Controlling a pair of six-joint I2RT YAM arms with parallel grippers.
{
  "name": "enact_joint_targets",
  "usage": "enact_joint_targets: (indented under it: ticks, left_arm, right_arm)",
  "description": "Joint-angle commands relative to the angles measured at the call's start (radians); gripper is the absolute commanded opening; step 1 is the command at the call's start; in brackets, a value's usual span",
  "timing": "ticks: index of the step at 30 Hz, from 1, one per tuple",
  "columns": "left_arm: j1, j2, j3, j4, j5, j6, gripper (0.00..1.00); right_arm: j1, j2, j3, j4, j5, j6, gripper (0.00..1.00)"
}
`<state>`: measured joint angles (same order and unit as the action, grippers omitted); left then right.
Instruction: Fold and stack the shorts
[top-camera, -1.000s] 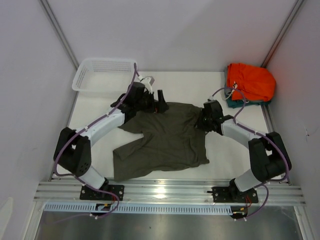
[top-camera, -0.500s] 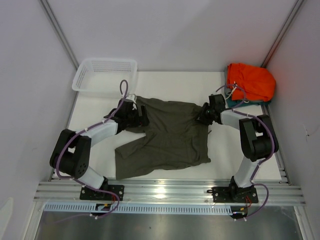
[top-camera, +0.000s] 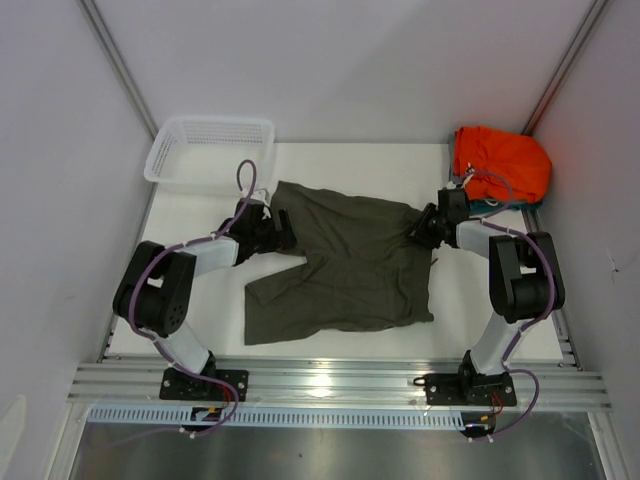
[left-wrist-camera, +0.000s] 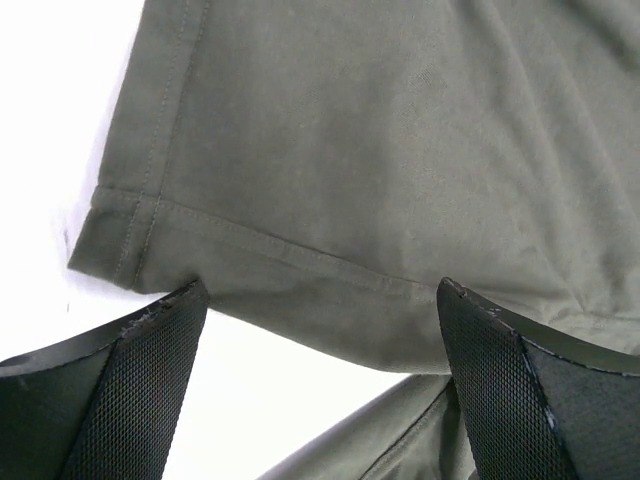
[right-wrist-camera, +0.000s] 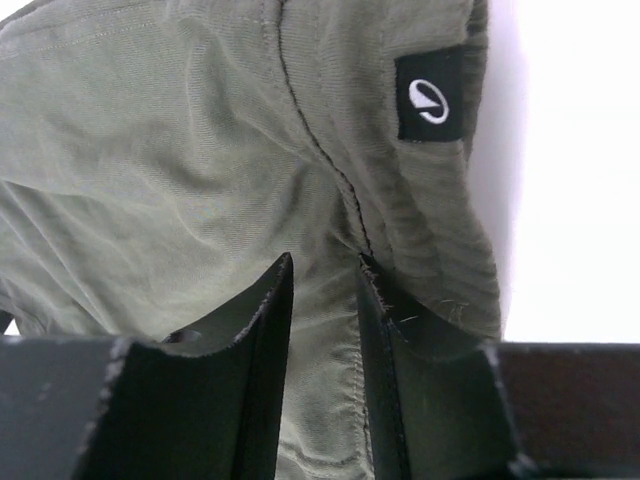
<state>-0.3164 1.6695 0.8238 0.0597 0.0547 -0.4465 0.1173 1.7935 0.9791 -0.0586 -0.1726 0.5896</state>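
Here, the olive shorts (top-camera: 345, 265) lie spread flat at mid-counter (top-camera: 455, 330), with the two legs toward the left of the frame and the waist edge toward the right. At the upper leg the left arm (top-camera: 205, 255) rests low, its jaws wide apart and a stitched hem showing between the mesh-faced fingers (left-wrist-camera: 135, 400). At the upper waist corner the jaws of the right arm (top-camera: 475, 235) stand narrow, resting on the cloth near a black label (right-wrist-camera: 430, 93). Farther back are a white basket (top-camera: 170, 165) at upper left and an orange garment (top-camera: 500, 160) at upper right.

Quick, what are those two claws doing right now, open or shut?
Left gripper: open, holding nothing.
Right gripper: slightly open, resting on the shorts.
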Motion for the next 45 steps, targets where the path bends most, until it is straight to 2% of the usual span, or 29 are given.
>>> enact_joint_targets:
  ticks: [1, 5, 11, 14, 15, 17, 20, 23, 26, 27, 34, 40, 45]
  left_arm:
    - [0.008, 0.039, -0.021, -0.012, 0.025, -0.026, 0.99]
    - [0.008, -0.068, -0.055, -0.024, -0.015, -0.024, 0.99]
    - [0.008, -0.315, -0.054, -0.164, -0.107, 0.006, 0.99]
    - [-0.012, -0.456, -0.08, -0.213, -0.121, 0.014, 0.99]
    - [-0.026, -0.491, -0.101, -0.221, -0.13, 0.011, 0.99]
    - [-0.064, -0.597, -0.139, -0.242, -0.195, -0.036, 0.99]
    - [-0.151, -0.738, -0.241, -0.245, -0.251, -0.15, 0.99]
    - [-0.177, -0.885, -0.362, -0.251, -0.248, -0.262, 0.99]
    - [-0.19, -1.014, -0.462, -0.294, -0.26, -0.348, 0.99]
    - [-0.19, -1.109, -0.492, -0.314, -0.265, -0.371, 0.99]
    - [-0.193, -1.479, -0.574, -0.477, -0.337, -0.514, 0.99]
    - [-0.193, -1.547, -0.569, -0.528, -0.384, -0.567, 0.99]
    - [-0.193, -1.55, -0.519, -0.561, -0.432, -0.534, 0.99]
  right_arm:
    - [-0.016, -0.031, -0.02, -0.06, 0.096, -0.039, 0.35]
    - [0.001, -0.126, -0.004, -0.105, 0.134, -0.056, 0.39]
    - [0.086, -0.241, 0.023, -0.179, 0.173, -0.091, 0.52]
    - [0.139, -0.315, -0.006, -0.175, 0.128, -0.102, 0.55]
    - [0.181, -0.347, -0.022, -0.155, 0.063, -0.112, 0.54]
    - [0.235, -0.37, -0.057, -0.109, 0.013, -0.123, 0.53]
    - [0.33, -0.35, -0.043, -0.107, -0.031, -0.084, 0.54]
    - [0.418, -0.324, -0.04, -0.054, -0.065, 0.008, 0.54]
    - [0.507, -0.292, -0.033, 0.003, -0.05, 0.102, 0.6]
    - [0.524, -0.283, -0.036, 0.02, -0.042, 0.127, 0.61]
    - [0.624, -0.154, -0.095, 0.329, -0.099, 0.378, 0.63]
    - [0.738, -0.007, -0.028, 0.42, -0.114, 0.49, 0.64]
    - [0.818, 0.088, 0.006, 0.476, -0.105, 0.556, 0.64]
